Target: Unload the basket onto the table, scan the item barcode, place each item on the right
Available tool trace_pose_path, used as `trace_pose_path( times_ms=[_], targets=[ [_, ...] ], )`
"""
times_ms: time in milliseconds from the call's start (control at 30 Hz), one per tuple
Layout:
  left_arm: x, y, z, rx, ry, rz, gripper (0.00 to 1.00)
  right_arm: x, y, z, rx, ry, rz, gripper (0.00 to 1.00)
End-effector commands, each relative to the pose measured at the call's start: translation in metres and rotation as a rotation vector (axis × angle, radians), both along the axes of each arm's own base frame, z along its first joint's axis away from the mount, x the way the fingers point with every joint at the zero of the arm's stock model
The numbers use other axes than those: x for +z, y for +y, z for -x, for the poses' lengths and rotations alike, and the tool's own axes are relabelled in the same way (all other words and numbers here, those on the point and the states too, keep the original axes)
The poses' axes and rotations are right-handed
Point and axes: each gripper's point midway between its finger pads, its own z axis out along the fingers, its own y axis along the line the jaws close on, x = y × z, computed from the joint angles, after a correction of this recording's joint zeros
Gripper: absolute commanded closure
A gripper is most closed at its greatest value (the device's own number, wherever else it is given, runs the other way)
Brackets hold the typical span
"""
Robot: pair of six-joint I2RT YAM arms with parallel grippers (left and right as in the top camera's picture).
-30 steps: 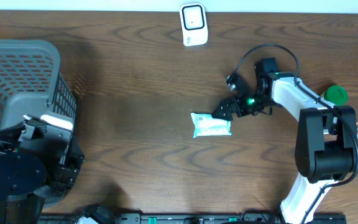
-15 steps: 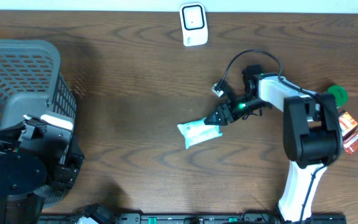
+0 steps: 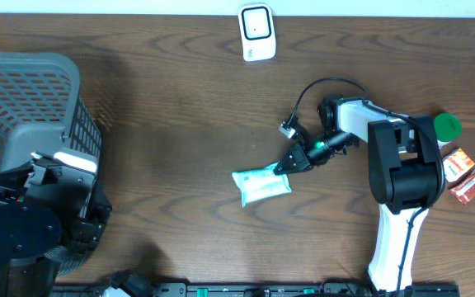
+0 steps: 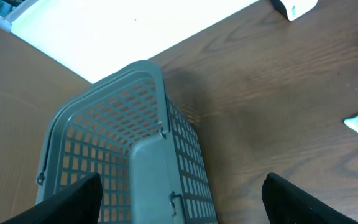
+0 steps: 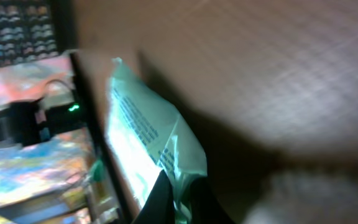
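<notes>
Since a second ago, your right gripper [image 3: 289,164] has nudged the packet [image 3: 261,183] leftward and closed on it; overhead, it is pinching the packet's near corner. Left wrist: your left gripper [image 4: 182,183] is hanging spread above the basket [image 4: 104,124], packet far off to its right. Right wrist: the fingers [image 5: 158,200] are pressing together on the packet's edge.
</notes>
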Motion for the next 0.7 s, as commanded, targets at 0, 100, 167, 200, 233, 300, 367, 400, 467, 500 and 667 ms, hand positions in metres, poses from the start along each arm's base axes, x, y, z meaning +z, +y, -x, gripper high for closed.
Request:
trace_pose_path(
  times_ms=[0, 100, 167, 200, 233, 300, 367, 400, 467, 500, 667],
  targets=[
    [0.001, 0.002, 0.001, 0.005, -0.008, -0.003, 0.18, 0.055, 0.019, -0.014, -0.026, -0.073, -0.234, 0.99],
    [0.001, 0.002, 0.001, 0.005, -0.008, -0.003, 0.18, 0.079, 0.016, -0.017, -0.055, -0.088, -0.269, 0.99],
    [0.001, 0.002, 0.001, 0.005, -0.008, -0.003, 0.18, 0.084, 0.013, -0.017, -0.058, -0.101, -0.254, 0.99],
    [0.001, 0.002, 0.001, 0.006, -0.008, -0.003, 0.18, 0.087, 0.012, -0.017, -0.06, -0.096, -0.243, 0.99],
    [0.001, 0.002, 0.001, 0.006, -0.008, -0.003, 0.18, 0.088, 0.011, -0.015, -0.062, -0.086, -0.239, 0.99],
    [0.001, 0.002, 0.001, 0.006, -0.008, -0.003, 0.18, 0.092, 0.01, -0.012, -0.061, -0.078, -0.24, 0.99],
    [0.001, 0.002, 0.001, 0.006, -0.008, -0.003, 0.18, 0.097, 0.011, -0.011, -0.065, -0.075, -0.257, 0.99],
    [0.001, 0.002, 0.001, 0.005, -0.008, -0.003, 0.18, 0.099, 0.012, -0.012, -0.068, -0.077, -0.269, 0.99],
    [0.001, 0.002, 0.001, 0.006, -0.008, -0.003, 0.18, 0.103, 0.013, -0.013, -0.074, -0.081, -0.292, 0.99],
    [0.001, 0.002, 0.001, 0.006, -0.008, -0.003, 0.18, 0.105, 0.014, -0.013, -0.08, -0.08, -0.303, 0.99],
    [0.001, 0.002, 0.001, 0.005, -0.008, -0.003, 0.18, 0.122, 0.017, -0.016, -0.108, -0.08, -0.364, 0.99]
  ],
)
